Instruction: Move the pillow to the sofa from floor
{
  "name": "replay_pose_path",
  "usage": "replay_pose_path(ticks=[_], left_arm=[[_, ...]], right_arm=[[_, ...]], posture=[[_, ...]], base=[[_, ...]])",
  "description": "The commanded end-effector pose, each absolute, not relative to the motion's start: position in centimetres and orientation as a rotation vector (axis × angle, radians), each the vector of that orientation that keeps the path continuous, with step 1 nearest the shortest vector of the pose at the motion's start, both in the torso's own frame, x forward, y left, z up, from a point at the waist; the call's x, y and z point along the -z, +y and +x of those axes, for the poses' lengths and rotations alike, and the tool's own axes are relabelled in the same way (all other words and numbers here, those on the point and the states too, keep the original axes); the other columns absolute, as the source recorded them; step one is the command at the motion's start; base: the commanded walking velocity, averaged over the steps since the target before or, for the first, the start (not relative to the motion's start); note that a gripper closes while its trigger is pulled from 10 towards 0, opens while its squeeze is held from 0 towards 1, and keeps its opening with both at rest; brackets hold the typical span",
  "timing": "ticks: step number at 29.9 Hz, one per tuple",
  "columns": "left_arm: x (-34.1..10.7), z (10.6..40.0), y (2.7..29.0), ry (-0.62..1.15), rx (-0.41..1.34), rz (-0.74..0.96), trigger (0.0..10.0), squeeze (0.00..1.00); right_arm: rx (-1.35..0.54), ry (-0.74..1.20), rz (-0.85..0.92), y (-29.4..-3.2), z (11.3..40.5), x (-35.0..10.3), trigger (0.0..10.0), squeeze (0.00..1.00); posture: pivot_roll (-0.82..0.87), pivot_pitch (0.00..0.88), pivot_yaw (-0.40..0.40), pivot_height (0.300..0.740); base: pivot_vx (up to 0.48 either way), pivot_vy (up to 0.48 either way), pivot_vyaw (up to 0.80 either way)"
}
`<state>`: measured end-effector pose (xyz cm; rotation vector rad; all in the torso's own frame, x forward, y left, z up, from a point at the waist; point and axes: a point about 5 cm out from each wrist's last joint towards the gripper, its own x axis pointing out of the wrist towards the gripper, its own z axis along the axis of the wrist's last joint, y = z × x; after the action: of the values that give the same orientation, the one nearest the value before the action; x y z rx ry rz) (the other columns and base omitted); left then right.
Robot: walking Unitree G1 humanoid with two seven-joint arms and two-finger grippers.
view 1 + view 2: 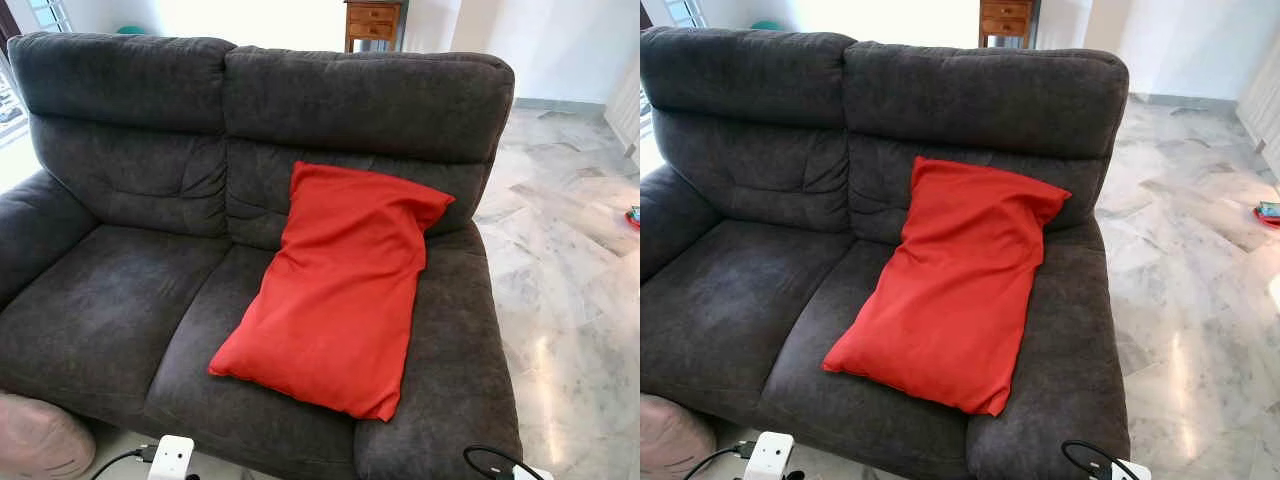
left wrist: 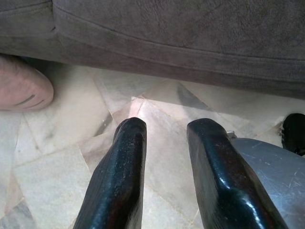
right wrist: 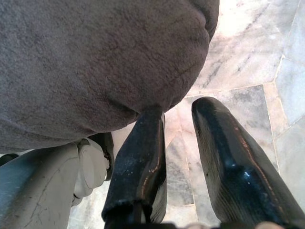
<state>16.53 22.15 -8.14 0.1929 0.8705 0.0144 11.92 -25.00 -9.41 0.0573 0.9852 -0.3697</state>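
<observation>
A red pillow [image 1: 340, 285] lies on the right seat of the dark grey sofa [image 1: 120, 300], its top leaning against the backrest. My left gripper [image 2: 164, 129] hangs low over the marble floor in front of the sofa's base, open with nothing between its fingers. My right gripper [image 3: 178, 114] hangs beside the sofa's right front corner, open and holding nothing. Both arms are down by my sides, away from the pillow.
A pink pouf [image 1: 40, 440] sits on the floor at the sofa's left front corner. Marble floor [image 1: 570, 290] spreads to the right. A wooden cabinet [image 1: 373, 22] stands behind the sofa. A small red item [image 1: 633, 216] lies at the far right.
</observation>
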Motion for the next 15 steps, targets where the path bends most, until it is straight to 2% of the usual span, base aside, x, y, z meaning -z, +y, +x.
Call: replay_pose_path(ticks=[1,12,15], left_arm=[[8.26,16.14,22.54,0.887,-0.015,0.204,10.0,0.0],[8.28,15.94,22.97,0.9,-0.022,0.213,10.0,0.0],[8.34,15.8,23.01,0.906,-0.023,0.215,10.0,0.0]], right_arm=[[0.376,1.0,0.068,-25.03,11.75,9.5,10.0,0.0],[0.355,1.015,0.086,-24.84,11.51,9.65,10.0,0.0],[0.337,1.021,0.088,-24.64,11.44,9.72,10.0,0.0]], posture=[[-0.03,0.049,-0.005,0.74],[-0.04,0.048,-0.001,0.74],[-0.04,0.049,0.0,0.74]], base=[[0.0,0.0,0.0],[0.0,0.0,0.0],[-0.16,0.0,0.0]])
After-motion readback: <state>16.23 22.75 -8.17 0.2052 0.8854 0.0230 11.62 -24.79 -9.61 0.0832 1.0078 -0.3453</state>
